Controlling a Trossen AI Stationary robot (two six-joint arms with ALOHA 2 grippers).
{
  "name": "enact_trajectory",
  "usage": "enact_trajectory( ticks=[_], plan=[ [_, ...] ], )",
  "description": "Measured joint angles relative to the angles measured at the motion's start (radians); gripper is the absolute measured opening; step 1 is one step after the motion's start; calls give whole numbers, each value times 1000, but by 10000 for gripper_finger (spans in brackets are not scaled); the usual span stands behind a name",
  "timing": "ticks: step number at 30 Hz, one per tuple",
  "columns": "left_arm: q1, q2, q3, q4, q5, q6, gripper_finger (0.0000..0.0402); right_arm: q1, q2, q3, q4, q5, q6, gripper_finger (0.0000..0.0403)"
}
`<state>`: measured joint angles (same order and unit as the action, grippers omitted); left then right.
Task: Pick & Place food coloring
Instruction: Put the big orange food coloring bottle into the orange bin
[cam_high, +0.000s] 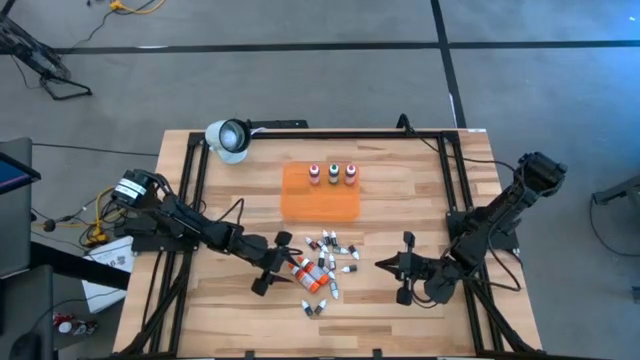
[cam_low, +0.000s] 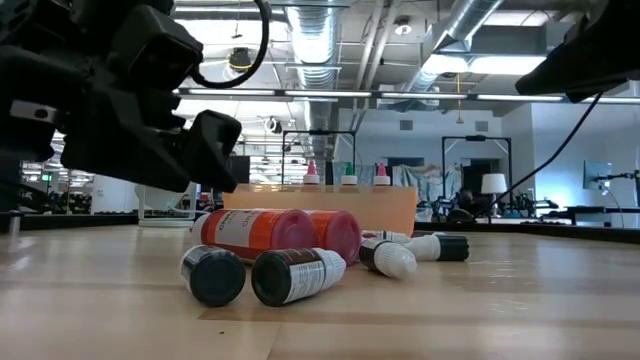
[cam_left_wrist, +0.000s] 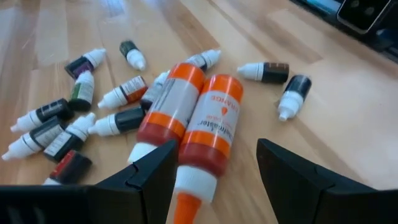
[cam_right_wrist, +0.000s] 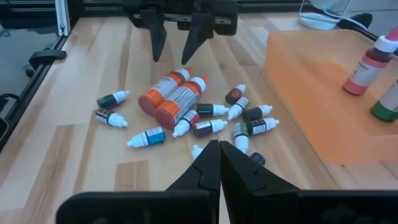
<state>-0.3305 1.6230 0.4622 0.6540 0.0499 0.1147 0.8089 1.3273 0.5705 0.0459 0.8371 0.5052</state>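
Several small food coloring vials lie scattered on the wooden table, and two larger orange bottles lie side by side among them. Three more bottles stand on the far edge of the flat orange tray. My left gripper is open and low over the table; its fingers stand on either side of the white cap end of one orange bottle, and no touch shows. My right gripper is shut just to the right of the pile and holds nothing.
A white round object sits at the table's far left corner. Black frame rails run along the left, right and far edges. Bare wood lies in front of the pile, toward the near edge.
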Motion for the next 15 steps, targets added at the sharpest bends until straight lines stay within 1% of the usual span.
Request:
enact_trajectory(
  ticks=[7, 15],
  plan=[
    [7, 0, 0, -62, -37, 22, 212, 0, 0, 0, 12, 0, -1, 1],
    [8, 0, 0, -68, -60, 38, 212, 0, 0, 0, 19, 0, -8, 1]
  ],
)
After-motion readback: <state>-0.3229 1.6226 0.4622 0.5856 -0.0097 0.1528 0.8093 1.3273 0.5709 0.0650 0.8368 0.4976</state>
